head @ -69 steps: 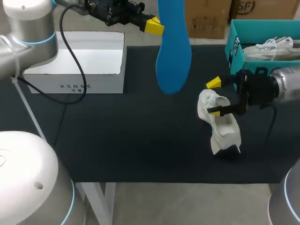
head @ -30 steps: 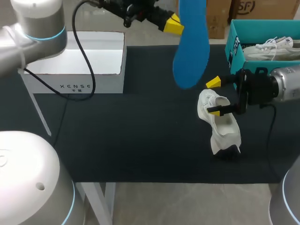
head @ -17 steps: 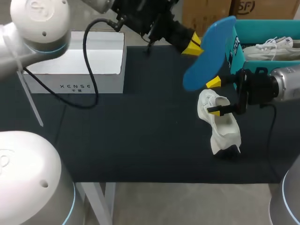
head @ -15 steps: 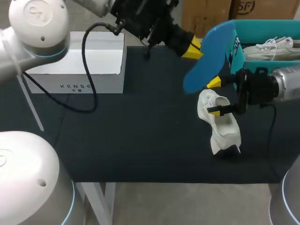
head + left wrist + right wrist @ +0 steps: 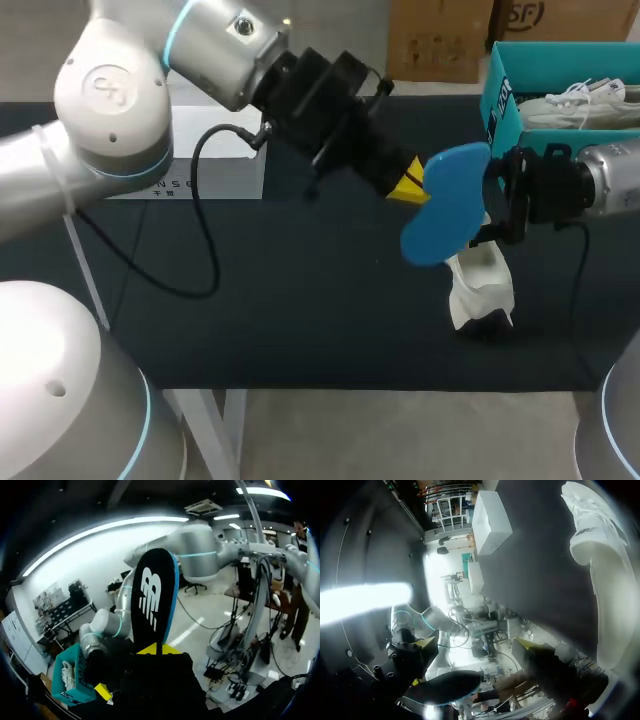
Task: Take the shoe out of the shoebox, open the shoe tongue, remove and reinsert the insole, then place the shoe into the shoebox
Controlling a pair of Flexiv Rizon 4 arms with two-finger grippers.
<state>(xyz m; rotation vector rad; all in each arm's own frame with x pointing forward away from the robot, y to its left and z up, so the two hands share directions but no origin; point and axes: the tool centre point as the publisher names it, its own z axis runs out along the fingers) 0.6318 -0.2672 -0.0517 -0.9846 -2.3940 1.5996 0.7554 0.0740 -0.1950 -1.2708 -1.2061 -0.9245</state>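
A white shoe stands tilted on the dark table mat, opening towards my right gripper. That gripper is open; its lower finger lies across the shoe's opening, and the insole hides its tips. The blue insole hangs just above and in front of the shoe's upper part. My left gripper has reached across from the left and is shut on the insole's edge. In the left wrist view the insole stands up from between the yellow tips. The right wrist view has the shoe close beside its gripper.
An open white shoebox sits at the back left, partly behind my left arm. A teal shoebox at the back right holds another white shoe. Bare mat lies in front and to the left of the shoe.
My left arm has swung the insole from high over the back of the table down and right, until it hangs over the shoe. Right arm and shoe have stayed put.
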